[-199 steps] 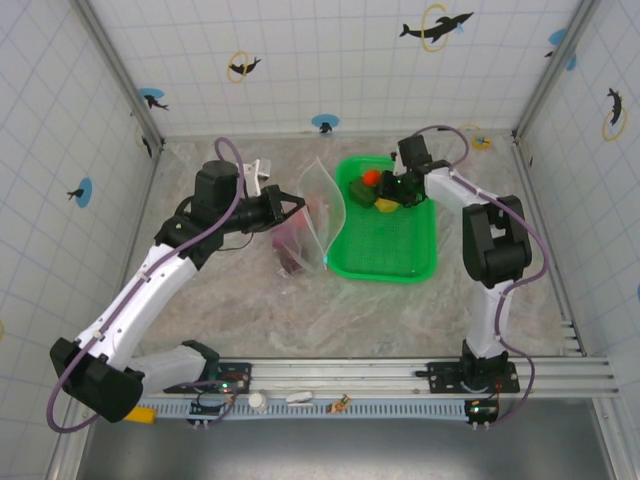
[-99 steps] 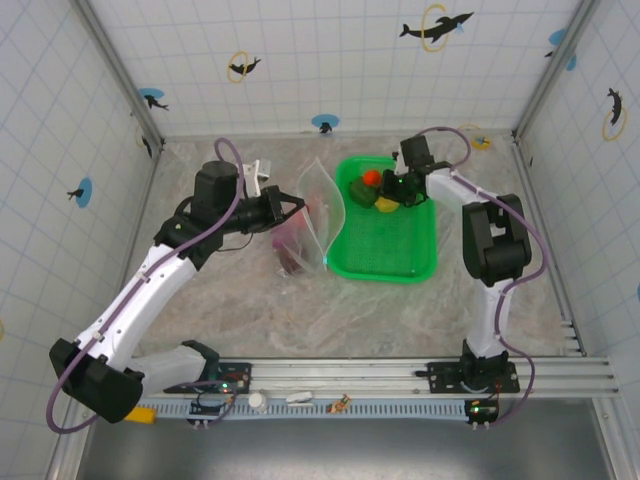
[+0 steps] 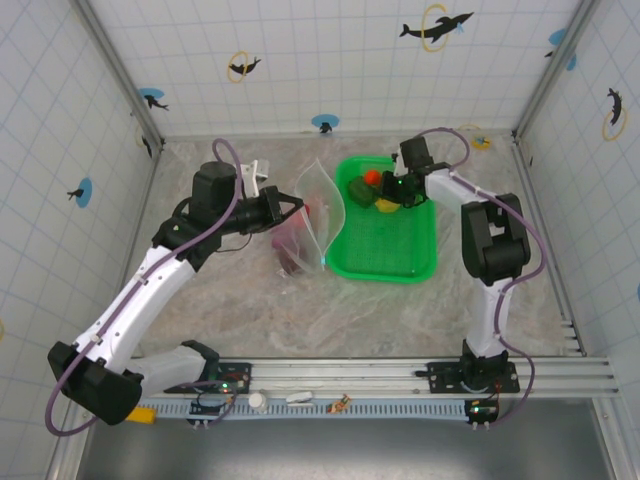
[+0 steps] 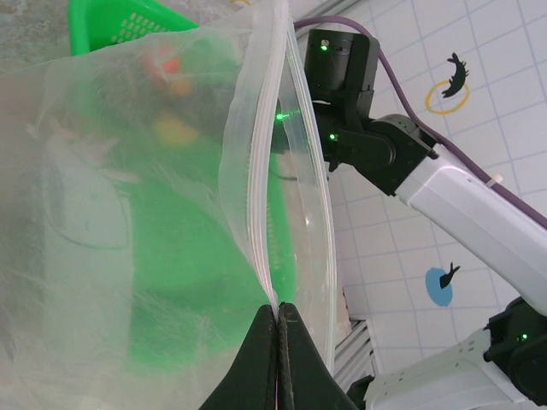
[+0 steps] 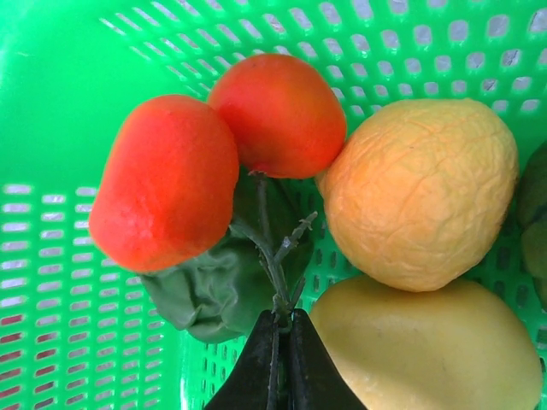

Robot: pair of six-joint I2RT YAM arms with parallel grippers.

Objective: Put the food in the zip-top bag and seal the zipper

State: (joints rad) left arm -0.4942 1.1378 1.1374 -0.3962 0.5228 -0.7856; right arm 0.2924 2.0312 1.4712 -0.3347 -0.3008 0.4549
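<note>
Left pincer (image 4: pixel 276 318): fingers pressed together on the pale zipper (image 4: pixel 255 213), clamping the mouth edge of the zip-top bag (image 3: pixel 322 215) and holding it raised above the table (image 3: pixel 230 310). From the clamped point the two closure strips run upward in the left wrist view and spread apart, so the mouth stands open toward the green basket (image 3: pixel 400 255), which lies just beside the bag. The bag's lower part rests on the table, and dark maroon and magenta pieces (image 3: pixel 291 250) show through the clear film (their exact shapes are too small to tell). Right pincer (image 5: pixel 279 329): reaching into the far end of the basket, fingers drawn together on the thin green stem (image 5: pixel 275 273) of a toy with two red-orange lobes (image 5: pixel 167 192), which lies over a separate crumpled green piece (image 5: pixel 214 290). Touching that toy on its right is a wrinkled orange-yellow fruit (image 5: pixel 423 192); below this, against it, lies a smooth pale yellow fruit (image 5: pixel 427 354). A dark green piece (image 5: pixel 534 213) shows at the right margin of the right wrist view. All of these pieces of food sit on the basket's perforated floor, crowded at its far end, with the near half of the basket bare.
</note>
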